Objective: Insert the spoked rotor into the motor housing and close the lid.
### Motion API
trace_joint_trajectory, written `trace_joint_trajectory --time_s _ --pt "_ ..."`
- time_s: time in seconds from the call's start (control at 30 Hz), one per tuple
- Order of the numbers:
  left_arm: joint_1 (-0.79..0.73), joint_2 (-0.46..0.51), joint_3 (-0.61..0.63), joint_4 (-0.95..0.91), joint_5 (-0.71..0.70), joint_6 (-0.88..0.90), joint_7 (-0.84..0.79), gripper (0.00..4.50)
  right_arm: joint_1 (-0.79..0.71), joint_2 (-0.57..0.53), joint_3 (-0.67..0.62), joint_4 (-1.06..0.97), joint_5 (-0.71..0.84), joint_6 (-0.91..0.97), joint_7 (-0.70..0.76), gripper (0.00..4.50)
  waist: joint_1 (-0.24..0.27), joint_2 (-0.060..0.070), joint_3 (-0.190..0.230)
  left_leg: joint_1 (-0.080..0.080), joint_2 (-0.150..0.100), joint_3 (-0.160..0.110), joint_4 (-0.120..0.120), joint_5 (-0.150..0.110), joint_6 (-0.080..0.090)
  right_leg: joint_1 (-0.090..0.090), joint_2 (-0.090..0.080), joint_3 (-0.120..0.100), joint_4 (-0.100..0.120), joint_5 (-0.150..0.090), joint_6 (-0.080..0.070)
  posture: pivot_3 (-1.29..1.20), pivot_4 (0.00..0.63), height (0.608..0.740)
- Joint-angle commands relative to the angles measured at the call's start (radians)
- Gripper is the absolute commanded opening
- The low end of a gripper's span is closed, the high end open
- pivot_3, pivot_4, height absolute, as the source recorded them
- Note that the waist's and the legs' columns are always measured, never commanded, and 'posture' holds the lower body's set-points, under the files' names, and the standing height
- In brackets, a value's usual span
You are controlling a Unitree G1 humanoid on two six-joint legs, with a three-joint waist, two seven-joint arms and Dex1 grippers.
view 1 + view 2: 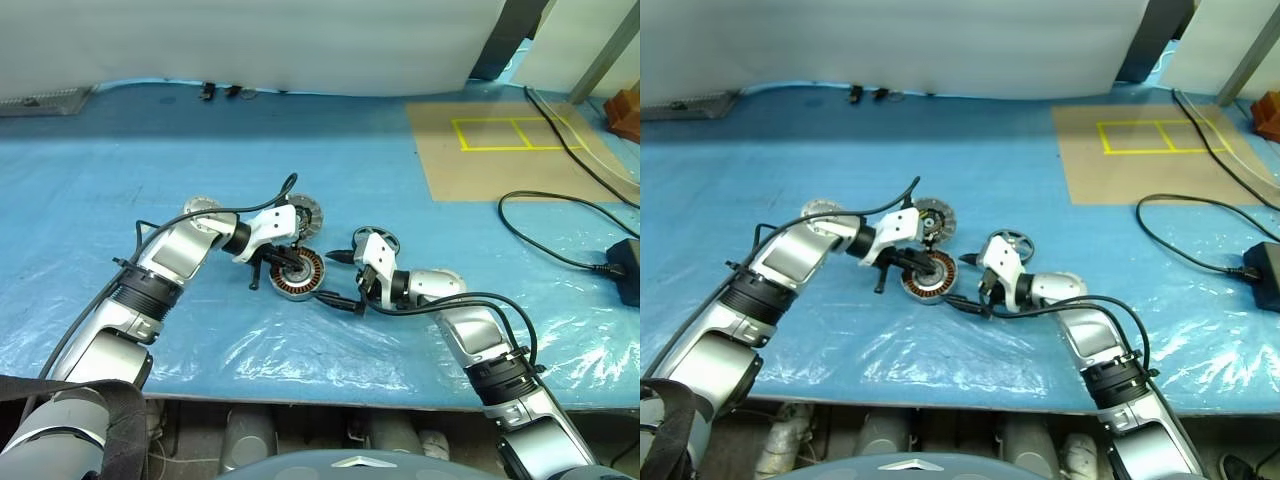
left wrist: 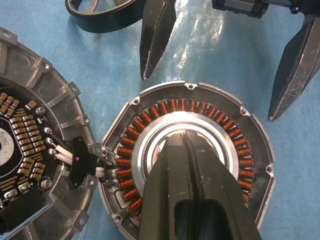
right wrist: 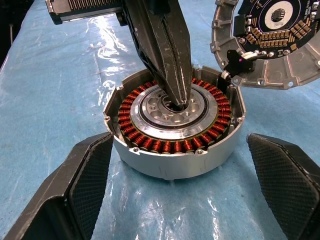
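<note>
Here, mid-frame, the left gripper [image 3: 181,100], fingers pressed together, dips into the motor housing [image 3: 175,160]; the right gripper [image 3: 182,192] stands spread around it.

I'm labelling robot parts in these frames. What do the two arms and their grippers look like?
Both arms are silver-grey metal with black ribbed bands at the joints and white wrist housings. A black cable runs loosely along each. The left gripper has two smooth, tapering black fingers; the right gripper has broad black fingers with finely textured pads.
</note>
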Motion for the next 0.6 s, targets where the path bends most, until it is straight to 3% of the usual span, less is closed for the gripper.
trace_joint_trajectory --time_s 0.03,0.37,0.6 --pt "-0.004 0.024 -0.011 -0.025 0.023 -0.004 -0.010 0.05 -0.014 0.004 0.002 -0.018 0.004 -0.013 0.002 4.50 0.000 0.000 0.000 0.000 0.000 0.000 0.000 0.000 0.000 0.000 0.000 0.000 0.000 0.000 0.000 0.00 0.150 0.740" --pt "0.021 0.028 -0.025 -0.036 0.038 -0.005 -0.017 0.05 -0.009 0.006 0.004 -0.011 0.002 -0.024 0.001 4.50 -0.001 0.000 0.000 0.000 0.000 0.000 0.000 0.000 0.000 0.000 0.000 0.000 0.000 0.000 0.000 0.00 0.150 0.740" --pt "0.037 0.033 -0.102 -0.049 0.103 -0.020 -0.029 0.05 -0.012 0.006 0.006 0.011 0.000 -0.046 0.005 4.50 0.000 0.000 0.000 0.001 0.000 0.000 0.000 0.000 0.000 0.000 0.000 0.000 0.000 0.000 0.000 0.00 0.150 0.740"
